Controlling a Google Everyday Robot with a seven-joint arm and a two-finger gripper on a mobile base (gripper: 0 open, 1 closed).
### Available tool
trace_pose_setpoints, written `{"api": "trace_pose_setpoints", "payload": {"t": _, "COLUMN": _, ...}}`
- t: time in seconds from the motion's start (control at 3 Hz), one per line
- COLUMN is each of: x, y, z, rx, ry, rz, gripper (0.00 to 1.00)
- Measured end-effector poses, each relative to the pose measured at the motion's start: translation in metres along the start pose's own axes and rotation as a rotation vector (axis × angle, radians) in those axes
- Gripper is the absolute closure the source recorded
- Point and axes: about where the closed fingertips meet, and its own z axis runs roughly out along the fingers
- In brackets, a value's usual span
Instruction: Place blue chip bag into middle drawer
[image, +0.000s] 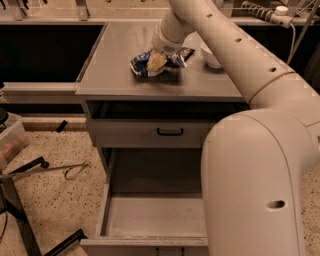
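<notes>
One blue chip bag (141, 65) lies crumpled on the grey cabinet top (112, 60) in the upper middle of the frame, near a white bowl (211, 56) to its right. The gripper (156, 61) sits down on the bag's middle; whether it has closed on the foil cannot be told from this angle. The middle drawer (155, 217) stands pulled out at bottom centre, beneath a drawer front (130, 136) with a black handle (170, 132).
</notes>
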Motion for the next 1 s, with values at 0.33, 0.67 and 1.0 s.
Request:
{"api": "trace_pose_setpoints", "payload": {"t": 0.33, "x": -0.001, "y": 0.009, "z": -0.014, "rx": 0.011, "ry": -0.003, "rz": 0.007, "gripper": 0.87}}
{"api": "trace_pose_setpoints", "payload": {"t": 0.67, "x": -0.012, "y": 0.023, "z": -0.065, "rx": 0.095, "ry": -0.039, "rz": 0.039, "gripper": 1.00}}
{"api": "trace_pose_setpoints", "payload": {"t": 1.0, "x": -0.037, "y": 0.050, "z": -0.123, "rx": 0.193, "ry": -0.107, "rz": 0.087, "gripper": 1.00}}
